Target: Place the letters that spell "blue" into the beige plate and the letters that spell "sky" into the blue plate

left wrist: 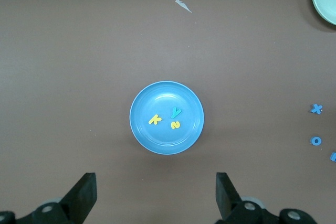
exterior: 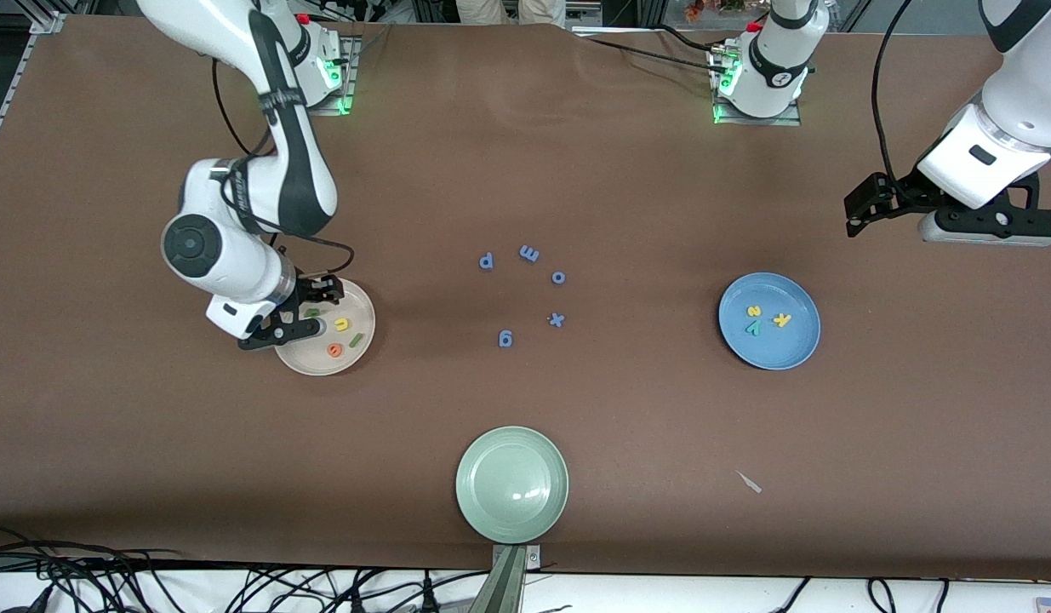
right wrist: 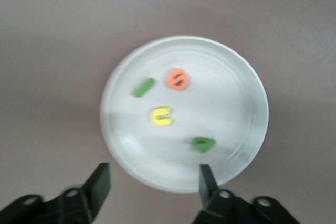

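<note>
The beige plate [exterior: 365,317] [right wrist: 236,82] holds the olive-green b [exterior: 311,313] [right wrist: 202,144], yellow u [exterior: 342,323] [right wrist: 161,116], orange e [exterior: 333,348] [right wrist: 178,79] and light green l [exterior: 355,340] [right wrist: 143,87]. My right gripper [exterior: 302,313] [right wrist: 155,174] hangs open over that plate's rim, close by the b, with nothing between its fingers. On the blue plate [exterior: 797,345] [left wrist: 152,98] lie the yellow 2 [exterior: 753,311] [left wrist: 175,125], teal y [exterior: 752,327] [left wrist: 175,112] and yellow k [exterior: 781,319] [left wrist: 155,119]. High above the table near the blue plate, my left gripper [exterior: 857,213] [left wrist: 156,182] waits open and empty.
Several blue letters [exterior: 529,253] lie loose mid-table between the two plates. A pale green plate [exterior: 512,484] stands near the table's front edge. A small pale scrap [exterior: 749,481] lies nearer the front camera than the blue plate.
</note>
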Controlling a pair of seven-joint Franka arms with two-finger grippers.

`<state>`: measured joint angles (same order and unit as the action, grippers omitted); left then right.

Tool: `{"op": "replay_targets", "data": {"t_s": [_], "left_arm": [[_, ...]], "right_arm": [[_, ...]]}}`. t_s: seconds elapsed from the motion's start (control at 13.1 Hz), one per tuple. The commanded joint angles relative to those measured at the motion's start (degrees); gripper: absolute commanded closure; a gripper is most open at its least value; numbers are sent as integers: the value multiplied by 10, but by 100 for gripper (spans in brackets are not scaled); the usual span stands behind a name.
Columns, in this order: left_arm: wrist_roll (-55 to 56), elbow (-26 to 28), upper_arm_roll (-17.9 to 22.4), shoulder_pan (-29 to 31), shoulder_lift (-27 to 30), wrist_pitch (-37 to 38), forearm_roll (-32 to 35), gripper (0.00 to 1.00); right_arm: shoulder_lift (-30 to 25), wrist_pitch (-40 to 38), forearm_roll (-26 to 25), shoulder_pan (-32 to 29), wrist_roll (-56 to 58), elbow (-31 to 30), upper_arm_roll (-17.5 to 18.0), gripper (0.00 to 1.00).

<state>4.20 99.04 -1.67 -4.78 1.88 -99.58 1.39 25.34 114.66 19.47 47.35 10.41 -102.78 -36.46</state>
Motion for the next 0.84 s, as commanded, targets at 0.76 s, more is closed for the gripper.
{"op": "replay_targets", "data": {"t_s": [0.76], "left_arm": [[6,-31,6,1,-11,35,-7,0]], "right_arm": [[-20,-244,-49,-13,-31,250,-47,0]]}}
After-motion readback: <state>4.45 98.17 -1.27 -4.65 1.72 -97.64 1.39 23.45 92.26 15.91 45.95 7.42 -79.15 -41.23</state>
